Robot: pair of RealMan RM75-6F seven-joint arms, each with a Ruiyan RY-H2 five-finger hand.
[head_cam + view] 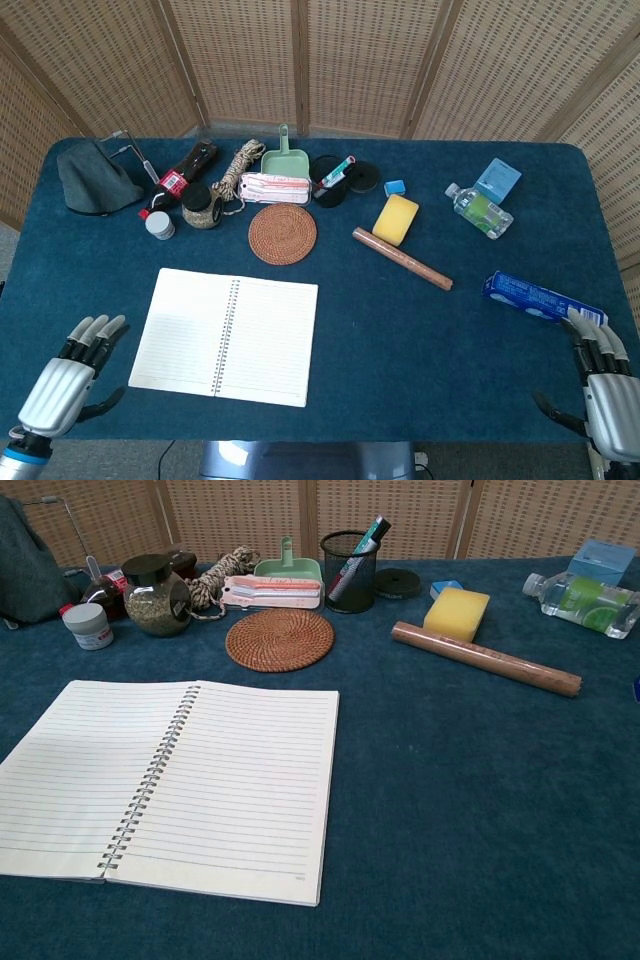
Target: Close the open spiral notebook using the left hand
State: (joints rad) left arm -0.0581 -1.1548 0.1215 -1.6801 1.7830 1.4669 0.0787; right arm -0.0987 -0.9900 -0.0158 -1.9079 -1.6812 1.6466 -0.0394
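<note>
The spiral notebook (225, 335) lies open and flat on the blue table, lined pages up, its wire spine (226, 336) running front to back; the chest view shows the notebook (170, 780) filling the lower left. My left hand (72, 380) hovers near the table's front left corner, fingers spread and empty, a short way left of the notebook's left page. Holding nothing, my right hand (600, 380) sits at the front right corner with fingers apart. Neither hand shows in the chest view.
Behind the notebook sit a woven coaster (282, 233), a jar (201, 206), a small white pot (159, 225), a rope coil (238, 166) and a mesh pen cup (348, 572). A brown roll (401, 258), yellow sponge (396, 219), water bottle (479, 211) and blue packet (535, 297) lie to the right.
</note>
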